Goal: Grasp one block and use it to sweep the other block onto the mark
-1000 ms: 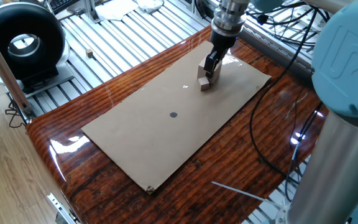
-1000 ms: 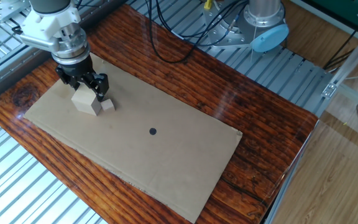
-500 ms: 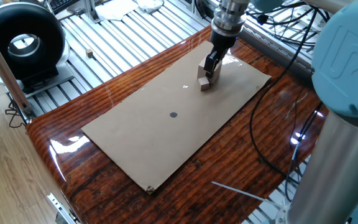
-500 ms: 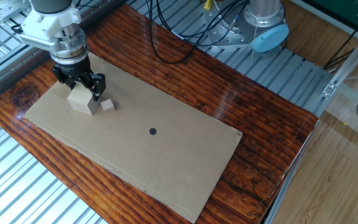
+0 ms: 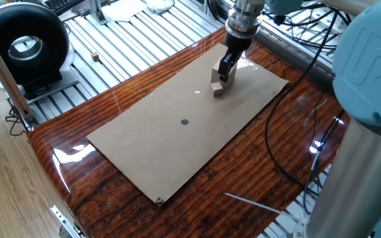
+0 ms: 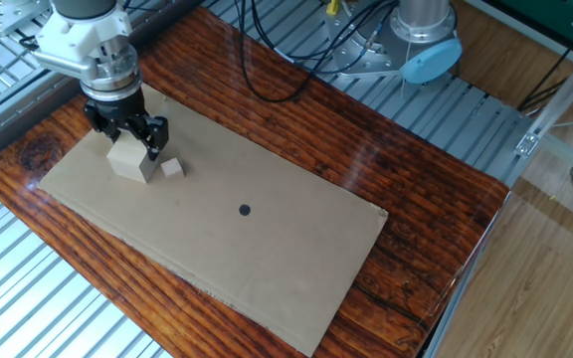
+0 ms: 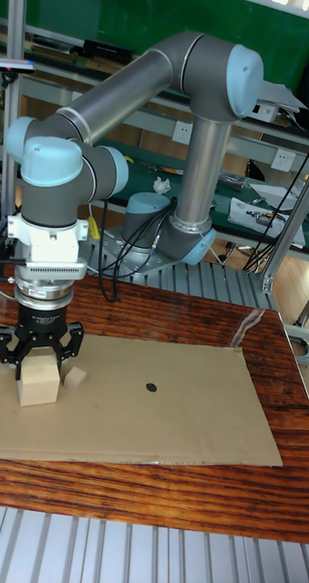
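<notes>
The larger pale tan cube (image 6: 130, 160) stands at the left end of the brown cardboard (image 6: 267, 259), and my gripper (image 6: 128, 140) is shut on it from above, a finger on each side. Just to its right lies the small tan cube (image 6: 172, 168), with a narrow gap between them. The round dark mark (image 6: 245, 210) is further right, near the sheet's middle. The tall fixed view shows the same row: gripper (image 7: 38, 363), big cube (image 7: 37, 383), small cube (image 7: 75, 376), mark (image 7: 151, 387). From the opposite side the gripper (image 5: 225, 71) hides part of the big cube, while the mark (image 5: 184, 121) shows plainly.
The cardboard lies on a glossy wooden table (image 6: 406, 229) framed by aluminium rails. The arm's base (image 6: 406, 40) and black cables (image 6: 267, 70) sit behind the sheet. A black round device (image 5: 22, 43) stands off the table, and a thin pale rod (image 5: 256, 201) lies near one corner.
The gripper has drawn the large cube a little left, away from the small cube, opening a gap where they touched. The small cube has stayed put. Almost nothing moved in the last half second.
</notes>
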Robot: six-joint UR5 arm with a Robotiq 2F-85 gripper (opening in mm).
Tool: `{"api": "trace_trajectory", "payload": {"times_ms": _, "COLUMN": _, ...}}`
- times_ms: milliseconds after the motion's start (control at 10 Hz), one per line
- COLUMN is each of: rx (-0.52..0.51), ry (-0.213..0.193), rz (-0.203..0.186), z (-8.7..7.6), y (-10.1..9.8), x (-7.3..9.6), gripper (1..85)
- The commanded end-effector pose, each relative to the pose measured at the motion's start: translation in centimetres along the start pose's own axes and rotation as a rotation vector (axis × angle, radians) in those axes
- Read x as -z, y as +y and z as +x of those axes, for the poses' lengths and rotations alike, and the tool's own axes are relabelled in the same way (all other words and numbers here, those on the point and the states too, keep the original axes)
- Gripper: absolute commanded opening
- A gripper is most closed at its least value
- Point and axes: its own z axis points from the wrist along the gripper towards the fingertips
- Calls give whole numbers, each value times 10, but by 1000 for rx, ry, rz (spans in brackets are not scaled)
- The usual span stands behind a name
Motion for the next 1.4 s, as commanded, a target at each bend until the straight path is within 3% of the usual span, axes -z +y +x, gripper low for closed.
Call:
{"api": "trace_trajectory", "payload": {"times_ms": 0, "rx": -21, "ry": -13, "rz": -17, "z": 2, "y": 3, "x": 1, "gripper": 417}}
{"api": "trace_trajectory", "payload": {"times_ms": 400, "rx": -55, "ry": -23, "rz": -29, "z": 0, "y": 11, "x": -4, "gripper": 417}}
{"api": "trace_trajectory", "payload": {"times_ms": 900, "rx": -104, "ry": -8, "rz": -54, "z": -4, "y": 20, "x": 6, "gripper": 417}}
{"api": "trace_trajectory", "payload": {"times_ms": 1300, "rx": -123, "ry": -29, "rz": -53, "z": -14, "y": 34, "x": -5, "gripper": 413}}
